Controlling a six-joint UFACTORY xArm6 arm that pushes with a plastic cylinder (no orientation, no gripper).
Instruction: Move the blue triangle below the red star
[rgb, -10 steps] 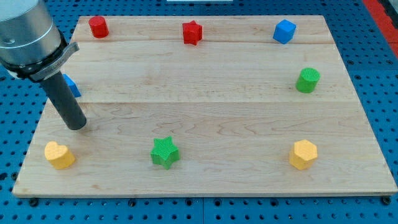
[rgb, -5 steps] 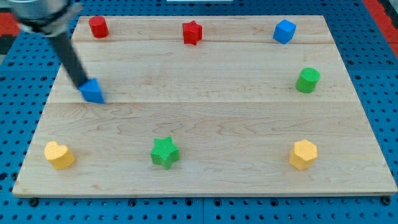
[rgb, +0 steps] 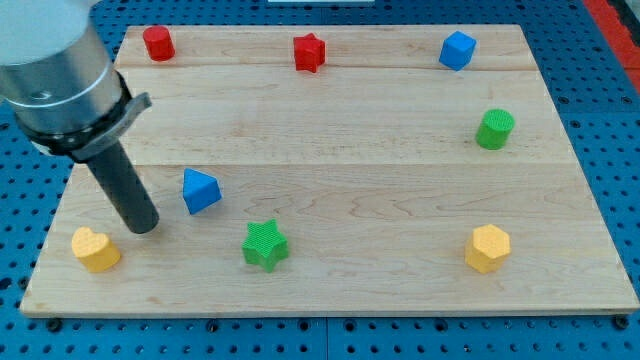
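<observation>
Now the blue triangle lies well below the red star and to its left. My tip, a plain rod without fingers, stands just left of the triangle, apart.

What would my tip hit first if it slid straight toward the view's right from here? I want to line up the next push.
Most likely the blue triangle: it sits just right of my tip, slightly higher in view, so contact may only be glancing.
</observation>
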